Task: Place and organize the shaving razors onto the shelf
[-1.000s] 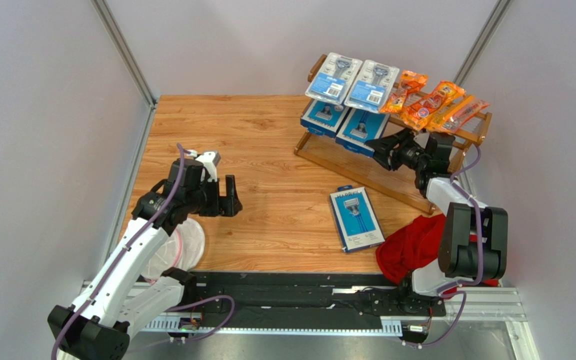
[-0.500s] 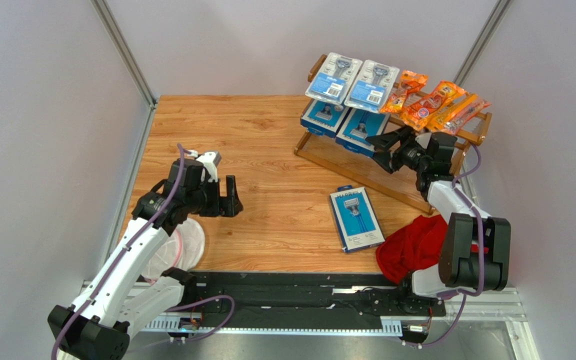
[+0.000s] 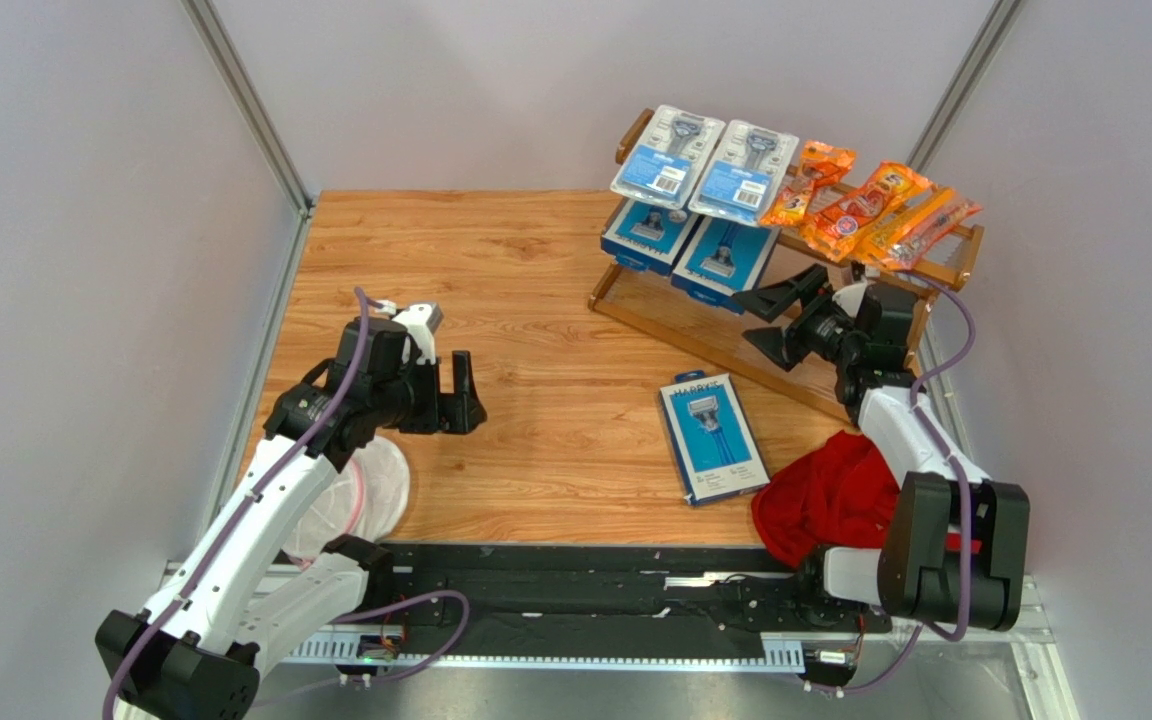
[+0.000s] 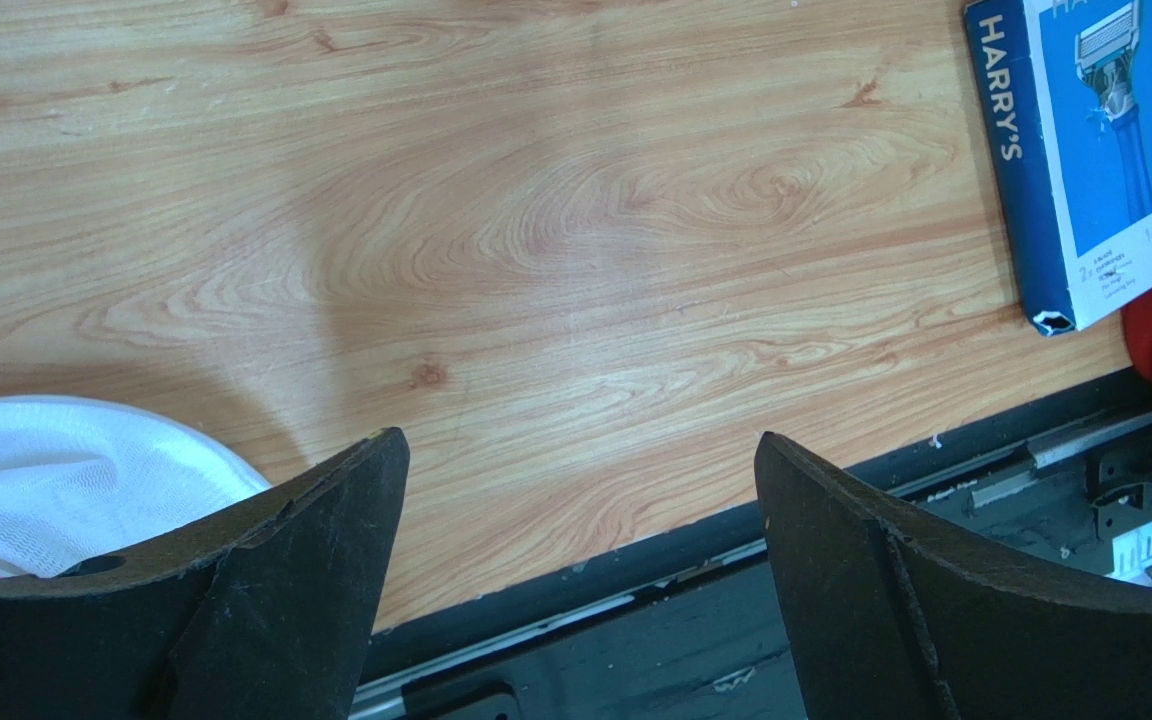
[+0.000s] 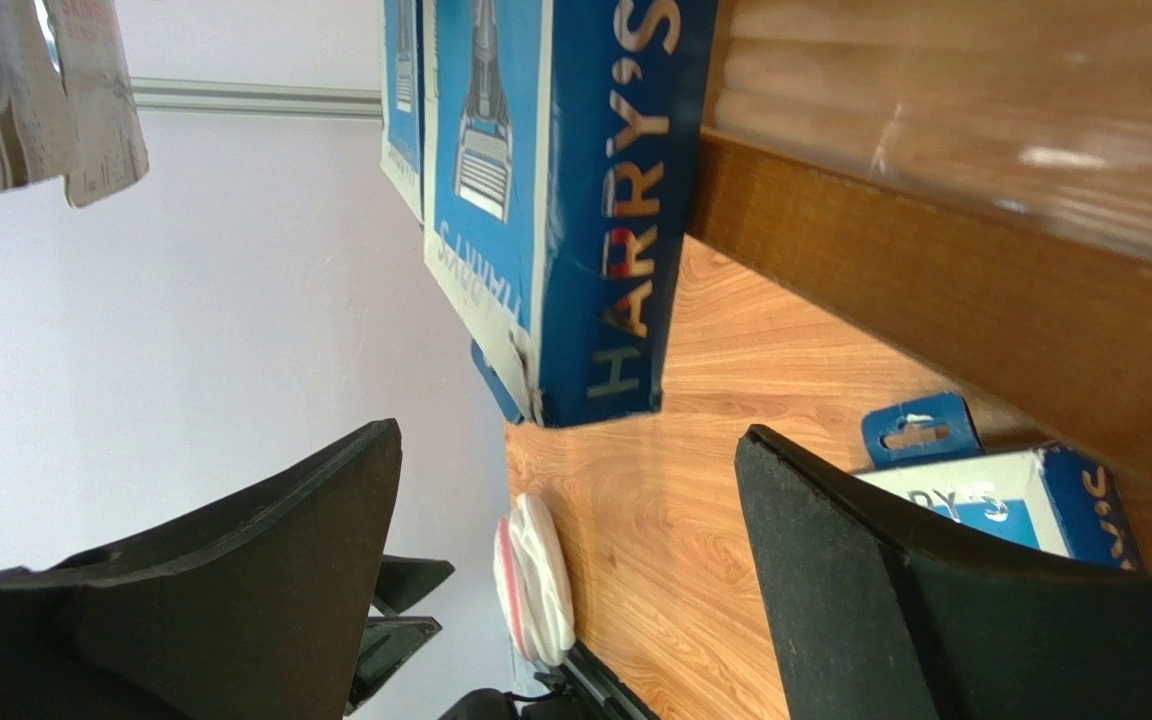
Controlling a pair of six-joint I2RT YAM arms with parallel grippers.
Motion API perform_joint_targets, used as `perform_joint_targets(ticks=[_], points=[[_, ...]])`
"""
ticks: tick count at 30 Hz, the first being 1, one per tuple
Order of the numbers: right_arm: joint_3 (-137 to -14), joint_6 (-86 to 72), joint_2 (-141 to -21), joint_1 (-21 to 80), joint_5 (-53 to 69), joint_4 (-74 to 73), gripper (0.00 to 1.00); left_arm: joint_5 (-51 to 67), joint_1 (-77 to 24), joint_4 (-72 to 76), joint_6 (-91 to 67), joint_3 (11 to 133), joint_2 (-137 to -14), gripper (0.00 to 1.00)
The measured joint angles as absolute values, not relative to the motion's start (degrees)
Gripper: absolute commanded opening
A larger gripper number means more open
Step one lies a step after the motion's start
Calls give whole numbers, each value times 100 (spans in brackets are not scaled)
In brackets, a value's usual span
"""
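One blue razor box (image 3: 713, 437) lies on the wooden table (image 3: 537, 300) between pale walls (image 3: 86, 225)

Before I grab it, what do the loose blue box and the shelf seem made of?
The blue box looks like printed cardboard, slightly glossy: crisp folded edges, a hang tab. The shelf looks like varnished wood: brown grain, sheen on its rail.

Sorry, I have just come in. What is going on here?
Two robot arms are stocking a wooden shelf with razors. On its top tier lie blister packs and orange bags, on the lower one two blue boxes. One more blue box lies on the table. The right gripper is open and empty by the lower tier; the left gripper, also open, hangs over the table.
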State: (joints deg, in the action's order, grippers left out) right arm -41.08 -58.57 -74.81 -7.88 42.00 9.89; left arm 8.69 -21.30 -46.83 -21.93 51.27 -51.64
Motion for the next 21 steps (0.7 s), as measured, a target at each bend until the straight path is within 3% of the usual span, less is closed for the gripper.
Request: perform_joint_targets(ticks=[11, 21], points=[[-3629, -5509, -6412, -788, 4108, 353, 92, 895, -2130, -4678, -2193, 5127, -5188, 95], [-3083, -5048, -4724, -788, 4051, -816, 94, 941, -2130, -4630, -2220, 5127, -5186, 94]])
